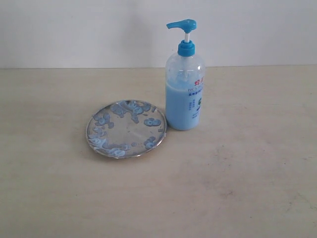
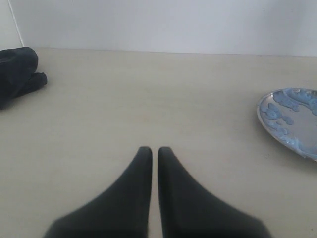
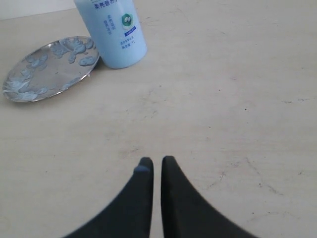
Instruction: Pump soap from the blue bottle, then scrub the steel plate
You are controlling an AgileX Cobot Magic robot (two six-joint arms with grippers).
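The blue bottle point(image 1: 184, 79) stands upright on the table, its pump head point(image 1: 182, 24) pointing left. The steel plate point(image 1: 126, 128) lies just left of the bottle and touches its base; bluish blobs of soap point(image 1: 119, 110) speckle it. Neither gripper shows in the exterior view. My left gripper point(image 2: 155, 151) is shut and empty above bare table, with the plate point(image 2: 290, 120) off to one side. My right gripper point(image 3: 156, 162) is shut and empty too, a small bluish smear on one fingertip point(image 3: 143, 169). The bottle point(image 3: 115, 32) and plate point(image 3: 48, 67) lie well ahead of it.
A dark crumpled object point(image 2: 19, 72) lies on the table far from the left gripper, near the wall. A pale wall point(image 1: 99, 29) runs along the back of the wooden tabletop point(image 1: 237, 173).
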